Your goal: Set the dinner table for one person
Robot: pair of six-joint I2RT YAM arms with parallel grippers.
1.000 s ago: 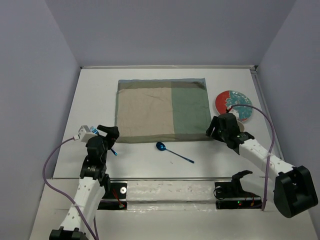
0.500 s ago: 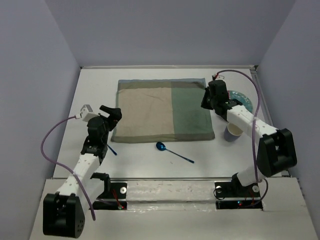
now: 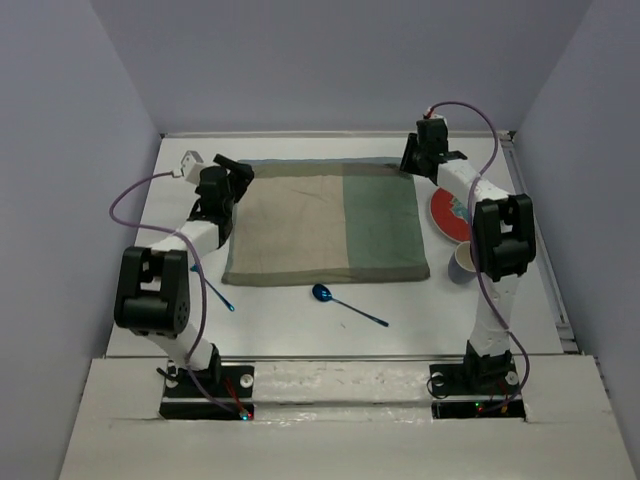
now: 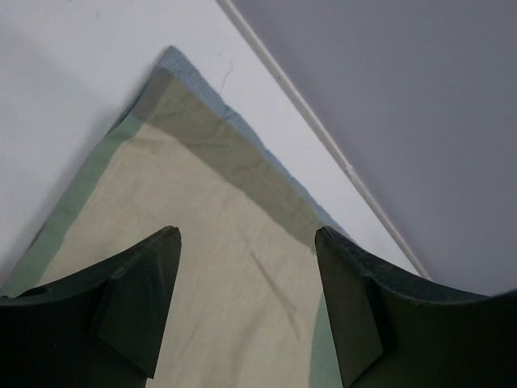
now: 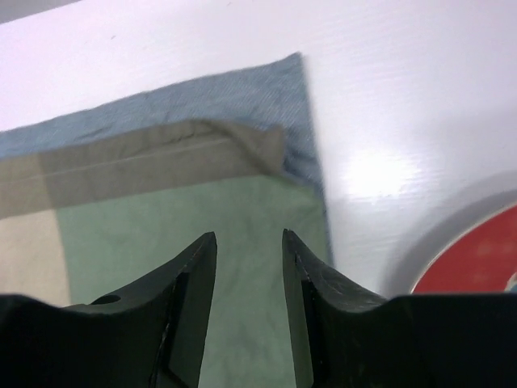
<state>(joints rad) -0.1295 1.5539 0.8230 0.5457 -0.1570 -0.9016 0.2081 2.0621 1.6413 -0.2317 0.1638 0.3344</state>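
Observation:
The white dinner table point(image 3: 300, 335) holds a tan-and-green placemat point(image 3: 325, 220) at its middle. My left gripper point(image 3: 236, 176) is open and empty over the mat's far left corner; in the left wrist view point(image 4: 246, 242) its fingers straddle tan cloth point(image 4: 218, 242). My right gripper point(image 3: 414, 166) is open with a narrower gap, empty, over the far right corner; in the right wrist view point(image 5: 249, 242) it hangs above green cloth point(image 5: 161, 226), where the mat's corner is folded over. A blue spoon point(image 3: 345, 303) lies in front of the mat.
A red-and-teal plate point(image 3: 447, 212) lies right of the mat, partly behind my right arm, and shows in the right wrist view point(image 5: 477, 259). A cup point(image 3: 465, 262) stands in front of it. A second blue utensil point(image 3: 215, 293) lies by my left arm. Lavender walls enclose the table.
Both arms have stretched from the mat's near corners to its far corners. The mat, spoon, cup and plate have stayed put.

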